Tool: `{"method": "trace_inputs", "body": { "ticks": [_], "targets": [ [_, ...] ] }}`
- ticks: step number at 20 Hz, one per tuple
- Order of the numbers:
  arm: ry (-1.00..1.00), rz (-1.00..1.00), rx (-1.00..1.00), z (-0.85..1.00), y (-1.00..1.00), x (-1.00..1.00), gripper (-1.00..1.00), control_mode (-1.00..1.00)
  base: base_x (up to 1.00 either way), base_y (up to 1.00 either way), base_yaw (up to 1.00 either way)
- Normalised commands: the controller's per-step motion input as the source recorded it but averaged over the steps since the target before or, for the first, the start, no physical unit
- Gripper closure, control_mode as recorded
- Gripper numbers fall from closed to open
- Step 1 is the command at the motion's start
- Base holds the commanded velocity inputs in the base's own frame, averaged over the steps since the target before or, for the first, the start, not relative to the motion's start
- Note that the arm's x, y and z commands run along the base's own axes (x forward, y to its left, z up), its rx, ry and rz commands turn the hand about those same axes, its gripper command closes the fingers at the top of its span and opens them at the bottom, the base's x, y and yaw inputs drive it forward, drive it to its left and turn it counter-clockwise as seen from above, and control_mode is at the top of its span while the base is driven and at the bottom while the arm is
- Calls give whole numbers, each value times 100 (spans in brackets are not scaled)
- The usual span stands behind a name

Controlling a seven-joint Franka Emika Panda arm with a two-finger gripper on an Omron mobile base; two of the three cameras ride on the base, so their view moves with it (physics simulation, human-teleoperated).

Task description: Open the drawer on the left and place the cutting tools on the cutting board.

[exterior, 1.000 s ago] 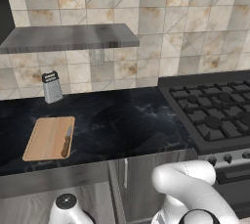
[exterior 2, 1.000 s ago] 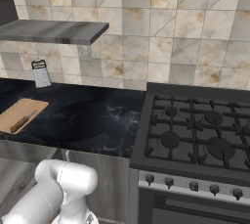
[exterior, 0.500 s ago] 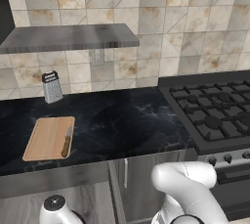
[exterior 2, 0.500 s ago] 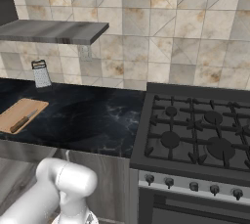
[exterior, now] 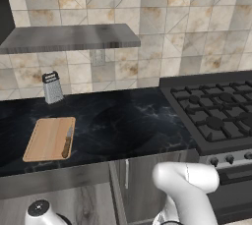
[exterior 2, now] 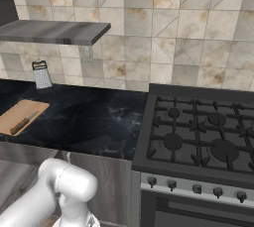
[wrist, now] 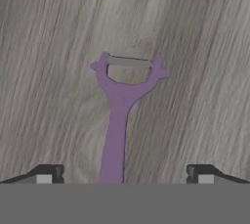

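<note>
In the hand view the purple Y-shaped peeler (wrist: 117, 120) lies flat on the grey wood-grain inside of the open drawer (wrist: 200, 66), its blade end pointing away from me. My gripper (wrist: 124, 175) hangs open above it, one fingertip on each side of the handle, apart from it. The light tan cutting board (exterior: 47, 138) rests on the black counter at the left, and the brown-handled knife (exterior: 67, 142) lies along its right edge. From the right base view the board (exterior 2: 22, 112) and knife (exterior 2: 21, 123) sit at the far left.
A metal box grater (exterior: 51, 87) stands behind the board against the tiled wall. A grey shelf (exterior: 69, 37) hangs above the counter. The gas stove (exterior: 216, 116) takes up the right side. My white arm (exterior: 184, 189) bends down in front of the cabinets.
The arm's wrist has slid left and lower at the bottom of the left base view. Board, knife and grater have not moved.
</note>
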Motion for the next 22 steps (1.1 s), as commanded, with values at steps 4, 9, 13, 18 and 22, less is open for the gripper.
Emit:
{"method": "trace_inputs", "body": {
  "ticks": [4,9,13,18,22],
  "targets": [
    [1,0,0,-22,11,4,-100,-100,0,0,0],
    [2,0,0,-18,0,5,-100,-100,0,0,0],
    [3,0,0,-22,0,1,-100,-100,0,0,0],
    [4,0,0,-27,1,0,-100,-100,0,0,0],
    [3,0,0,-20,3,0,-100,-100,0,0,0]
  ]
}}
